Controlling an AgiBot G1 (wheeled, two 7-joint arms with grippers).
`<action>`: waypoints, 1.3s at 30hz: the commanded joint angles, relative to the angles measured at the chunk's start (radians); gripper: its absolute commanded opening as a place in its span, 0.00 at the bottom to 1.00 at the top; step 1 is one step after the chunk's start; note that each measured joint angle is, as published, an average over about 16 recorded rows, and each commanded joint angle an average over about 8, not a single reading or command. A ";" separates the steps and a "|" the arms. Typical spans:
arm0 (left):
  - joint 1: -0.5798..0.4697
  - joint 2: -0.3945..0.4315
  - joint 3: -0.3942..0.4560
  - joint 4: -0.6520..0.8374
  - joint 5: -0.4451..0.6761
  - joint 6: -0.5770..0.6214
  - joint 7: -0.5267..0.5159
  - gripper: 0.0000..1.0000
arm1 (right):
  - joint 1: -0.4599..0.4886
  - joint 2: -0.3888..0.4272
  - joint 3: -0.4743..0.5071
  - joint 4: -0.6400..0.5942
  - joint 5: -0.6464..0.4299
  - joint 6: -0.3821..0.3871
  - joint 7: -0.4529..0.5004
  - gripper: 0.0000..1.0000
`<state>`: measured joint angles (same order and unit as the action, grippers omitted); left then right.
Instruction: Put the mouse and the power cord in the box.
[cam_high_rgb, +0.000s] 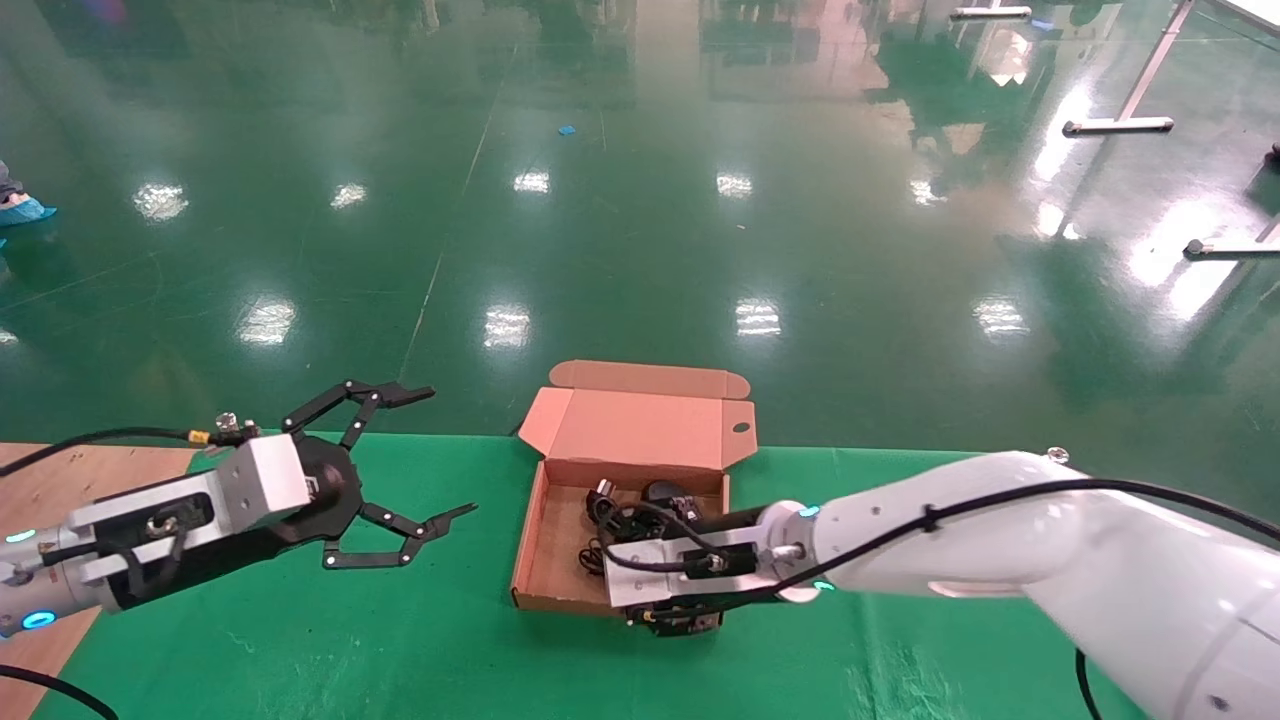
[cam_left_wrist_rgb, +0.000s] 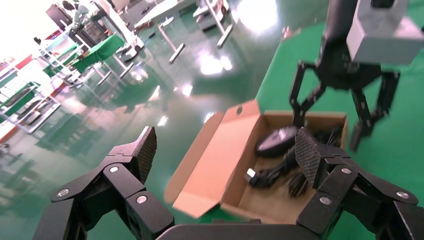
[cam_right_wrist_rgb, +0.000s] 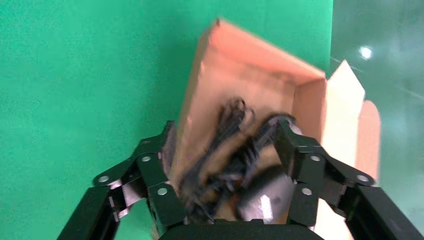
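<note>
**Mouse and cord lie in the open box, right gripper above them**

The box (cam_high_rgb: 560, 560) sits on the green counter (cam_high_rgb: 300, 640) near its far edge, with its lid (cam_high_rgb: 640, 425) folded back and standing open toward the floor (cam_high_rgb: 640, 200). A small oval hole (cam_high_rgb: 741, 427) shows in the lid near its right end.

Inside the box, the mouse (cam_high_rgb: 662, 491) lies toward the far wall, by the hinge. The power cord (cam_high_rgb: 612, 520) is bundled beside it, more to the left and middle of the tray, its silvery plug end (cam_left_wrist_rgb: 250, 174) pointing toward the lid side. In the left wrist view the mouse (cam_left_wrist_rgb: 276, 140) and the cord (cam_left_wrist_rgb: 280, 170) touch or nearly touch each other; the thin mouse cable cannot be told apart from the bundle.

The right gripper (cam_left_wrist_rgb: 330, 125) hangs over the right part of the box, fingers spread wide and pinching nothing. In its own wrist view the two fingers (cam_right_wrist_rgb: 300, 160) straddle the tangle of cord (cam_right_wrist_rgb: 225, 150) and the mouse (cam_right_wrist_rgb: 265, 192) below them.

The left gripper (cam_high_rgb: 400, 470) hovers over the counter to the left of the box, well apart from it, its fingers likewise spread wide and empty.
</note>
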<state>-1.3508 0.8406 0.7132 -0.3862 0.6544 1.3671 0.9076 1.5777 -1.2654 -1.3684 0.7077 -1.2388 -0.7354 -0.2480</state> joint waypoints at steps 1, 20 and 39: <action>0.011 -0.009 -0.017 -0.035 0.003 0.005 -0.043 1.00 | -0.019 0.025 0.042 0.022 0.019 -0.029 0.017 1.00; 0.114 -0.095 -0.179 -0.371 0.031 0.053 -0.452 1.00 | -0.204 0.265 0.441 0.233 0.206 -0.308 0.176 1.00; 0.217 -0.180 -0.341 -0.706 0.060 0.101 -0.861 1.00 | -0.388 0.505 0.840 0.445 0.392 -0.586 0.336 1.00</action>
<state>-1.1337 0.6604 0.3725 -1.0917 0.7143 1.4681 0.0471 1.1897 -0.7610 -0.5289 1.1522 -0.8469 -1.3216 0.0879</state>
